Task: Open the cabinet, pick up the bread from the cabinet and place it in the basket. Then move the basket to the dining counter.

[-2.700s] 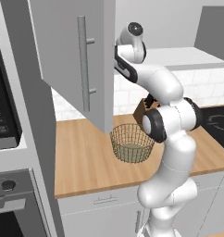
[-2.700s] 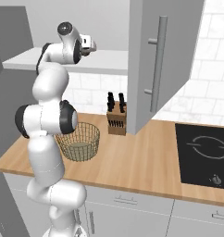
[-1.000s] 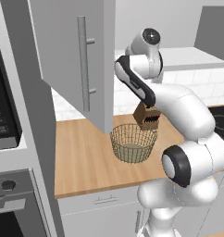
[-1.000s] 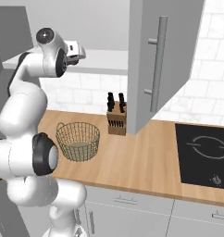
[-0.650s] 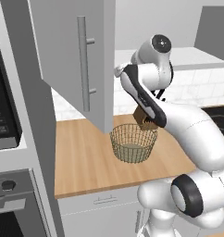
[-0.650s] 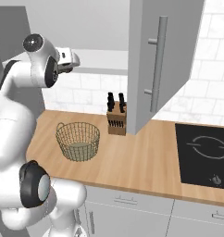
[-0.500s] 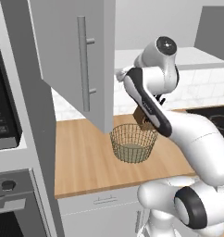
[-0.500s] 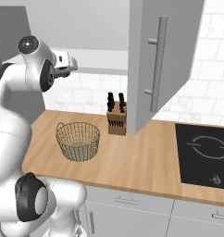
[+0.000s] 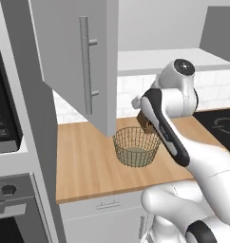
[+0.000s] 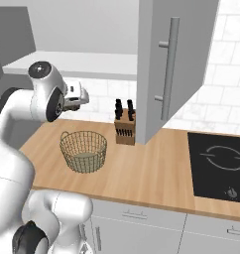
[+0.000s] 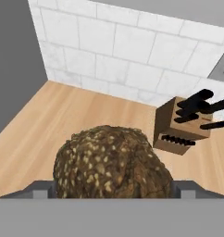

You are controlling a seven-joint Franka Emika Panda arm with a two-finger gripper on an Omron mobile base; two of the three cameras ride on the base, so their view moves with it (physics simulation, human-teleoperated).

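Left base view: your basket (image 9: 136,147) sits on the wood worktop (image 9: 83,156) beneath the open cabinet (image 9: 83,61) door. Right base view: the gripper (image 10: 82,97) hangs above and just behind the basket. Hand view: the bread (image 11: 113,163) sits gripped between the wide-set fingers, knife block (image 11: 183,127) beyond

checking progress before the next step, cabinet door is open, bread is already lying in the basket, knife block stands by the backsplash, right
Not quite. The bread is not in the basket yet: the hand view shows it between the gripper's fingers, above the worktop, and the right base view shows nothing brown in the basket. The rest holds: the cabinet door is open and the knife block stands by the backsplash.
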